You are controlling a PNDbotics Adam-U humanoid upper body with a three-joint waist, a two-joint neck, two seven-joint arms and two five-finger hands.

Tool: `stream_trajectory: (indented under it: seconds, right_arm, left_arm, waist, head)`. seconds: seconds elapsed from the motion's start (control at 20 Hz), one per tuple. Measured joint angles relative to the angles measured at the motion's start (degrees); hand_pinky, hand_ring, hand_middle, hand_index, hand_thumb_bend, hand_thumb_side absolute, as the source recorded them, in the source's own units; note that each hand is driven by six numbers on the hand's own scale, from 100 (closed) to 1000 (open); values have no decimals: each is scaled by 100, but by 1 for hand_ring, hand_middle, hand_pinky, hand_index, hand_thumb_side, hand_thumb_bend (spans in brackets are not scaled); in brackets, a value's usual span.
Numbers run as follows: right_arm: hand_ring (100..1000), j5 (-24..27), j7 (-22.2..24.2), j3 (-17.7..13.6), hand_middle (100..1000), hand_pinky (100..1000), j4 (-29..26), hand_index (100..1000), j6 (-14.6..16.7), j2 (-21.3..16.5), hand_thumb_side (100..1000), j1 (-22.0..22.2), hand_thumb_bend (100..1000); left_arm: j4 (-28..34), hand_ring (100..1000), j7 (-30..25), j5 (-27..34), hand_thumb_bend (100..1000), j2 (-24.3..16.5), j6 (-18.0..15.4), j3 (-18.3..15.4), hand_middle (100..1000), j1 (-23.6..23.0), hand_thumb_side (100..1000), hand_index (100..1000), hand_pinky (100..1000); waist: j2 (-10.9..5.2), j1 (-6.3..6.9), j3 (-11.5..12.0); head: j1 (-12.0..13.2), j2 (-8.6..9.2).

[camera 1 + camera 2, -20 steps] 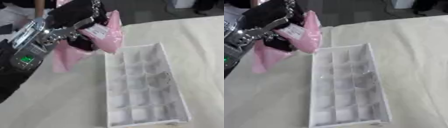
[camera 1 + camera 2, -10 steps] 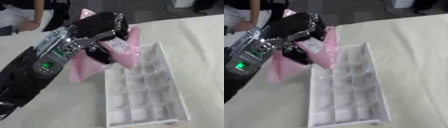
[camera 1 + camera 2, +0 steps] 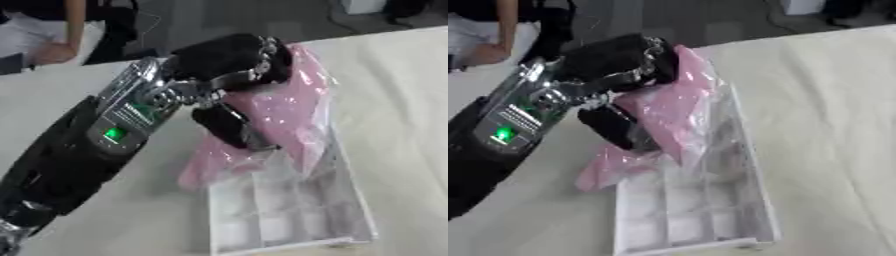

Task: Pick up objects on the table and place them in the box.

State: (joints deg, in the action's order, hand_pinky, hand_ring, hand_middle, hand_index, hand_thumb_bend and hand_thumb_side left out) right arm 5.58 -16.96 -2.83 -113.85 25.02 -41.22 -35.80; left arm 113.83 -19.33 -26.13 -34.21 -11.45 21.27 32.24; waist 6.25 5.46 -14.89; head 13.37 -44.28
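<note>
Nearest: white divided box [image 3: 289, 227] lay on cream table [image 3: 402, 100], near-end compartments showing bare. Above box's far half, pink plastic packet [image 3: 284, 120] hung in L hand [image 3: 229, 62], fingers and thumb curled round it, packet's lower edge drooping over box's left rim. R hand not seen in either view; beyond, table's far edge w/ dark floor behind.

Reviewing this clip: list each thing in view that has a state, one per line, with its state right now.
Left hand: fingers and thumb curled round the pink bag, held over the box's far end.
Pink bag: gripped, hanging crumpled over the box's far compartments, partly in clear wrap.
Box: open on top, lying flat on the table; visible near compartments empty.
Table: covered with pale cloth.
Right hand: not in view.
</note>
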Motion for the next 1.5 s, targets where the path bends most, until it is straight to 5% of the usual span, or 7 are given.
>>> stream_trajectory:
  seconds: [0.15, 0.2, 0.25, 0.3, 0.65, 1.2, 1.5]
  right_arm:
    - [754, 4, 5, 1, 764, 643, 0, 757, -17, 1, 925, 0, 100]
    - [753, 6, 5, 1, 764, 642, 0, 757, -20, 1, 924, 0, 100]
    - [753, 12, 4, 1, 764, 642, 0, 757, -22, 1, 924, 0, 100]
    - [752, 18, 5, 1, 764, 642, 0, 757, -26, 2, 923, 0, 100]
    - [750, 40, 13, 1, 764, 641, 0, 757, -54, 3, 923, 0, 100]
    - [749, 43, 14, 1, 764, 641, 0, 757, -55, 4, 924, 1, 100]
    - [749, 43, 14, 1, 764, 641, 0, 757, -56, 4, 925, 1, 100]
  left_arm:
    - [-1, 386, -31, 40, 275, 61, -4, 12, 493, 55, 685, 503, 225]
    - [-1, 475, -40, 55, 408, 62, -14, 26, 571, 57, 862, 585, 342]
    - [-2, 468, -56, 67, 396, 62, -31, 35, 563, 57, 851, 577, 332]
    - [-3, 540, -85, 84, 504, 62, -58, 38, 632, 57, 933, 654, 413]
    - [-129, 742, -1104, -3, 743, 45, -330, 127, 778, 70, 973, 821, 588]
    - [-379, 792, -2988, -352, 735, -104, -202, 137, 799, 156, 955, 870, 640]
    - [-388, 762, -3063, -558, 523, -103, -92, 42, 776, 148, 972, 852, 609]
  waist:
    - [0, 15, -18]
    - [-1, 19, -19]
    - [-1, 25, -20]
    - [-1, 32, -21]
    - [-19, 53, -12]
    - [-19, 51, 17]
    - [-19, 35, 51]
  head:
    - [-2, 0]
    - [-5, 0]
    - [-9, 0]
    - [-18, 0]
    - [-26, 0]
    - [-26, 0]
    - [-27, 0]
